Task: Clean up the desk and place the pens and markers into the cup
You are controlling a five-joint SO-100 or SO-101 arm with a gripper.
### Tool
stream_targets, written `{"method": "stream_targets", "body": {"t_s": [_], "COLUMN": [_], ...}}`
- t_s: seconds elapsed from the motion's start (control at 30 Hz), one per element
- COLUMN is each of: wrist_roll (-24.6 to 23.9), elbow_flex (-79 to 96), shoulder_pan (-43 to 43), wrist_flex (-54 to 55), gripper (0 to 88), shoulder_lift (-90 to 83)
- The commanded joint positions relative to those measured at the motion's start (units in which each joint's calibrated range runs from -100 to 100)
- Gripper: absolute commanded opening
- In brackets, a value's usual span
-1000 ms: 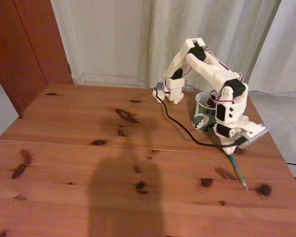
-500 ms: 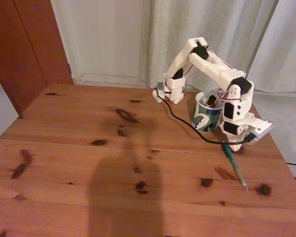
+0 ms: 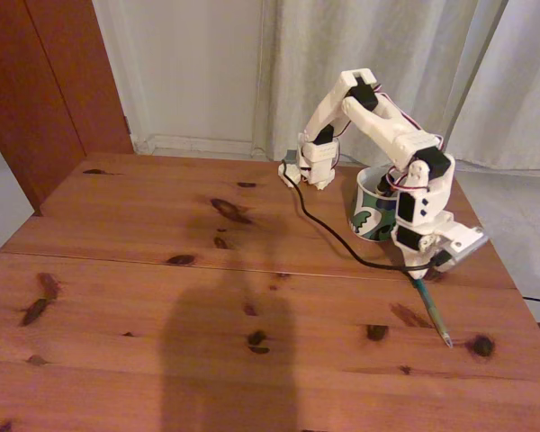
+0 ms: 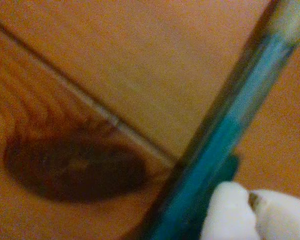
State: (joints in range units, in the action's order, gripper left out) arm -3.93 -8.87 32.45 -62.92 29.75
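Observation:
The slim teal-green pen slants on the desk at the right. Its tip rests on the wood near a dark knot, and its upper end lies under my gripper, which is shut on nothing. In the wrist view the teal pen runs diagonally, next to a white fingertip, with the desk seam and a knot close beneath. The patterned white cup stands just behind my gripper, and the arm hides its right part and some of its inside.
A black cable runs from the arm's base across the desk to the gripper. The right desk edge lies close beyond the pen. Curtains and a wall stand behind. A broad shadow covers the front middle of the desk.
Half a second ago the gripper had risen and swung back to the right, uncovering the pen's upper end. It has now dropped back to about where it was. The pen tip stayed put.

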Motion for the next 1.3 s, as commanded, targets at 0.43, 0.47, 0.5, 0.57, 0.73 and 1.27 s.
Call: {"method": "stream_targets", "body": {"t_s": [0.43,0.47,0.5,0.57,0.73,1.27], "wrist_roll": [1.3,1.3,1.3,1.3,1.3,0.8], "elbow_flex": [2.4,2.4,2.4,2.4,2.4,1.4], "shoulder_pan": [-0.5,-0.5,-0.5,-0.5,-0.5,0.3], "wrist_flex": [4.9,5.3,5.3,5.3,5.0,5.3], "gripper": [0.8,0.8,0.8,0.8,1.2,18.8], "shoulder_lift": [-1.8,-1.8,-1.8,-1.8,-1.8,-1.9]}}
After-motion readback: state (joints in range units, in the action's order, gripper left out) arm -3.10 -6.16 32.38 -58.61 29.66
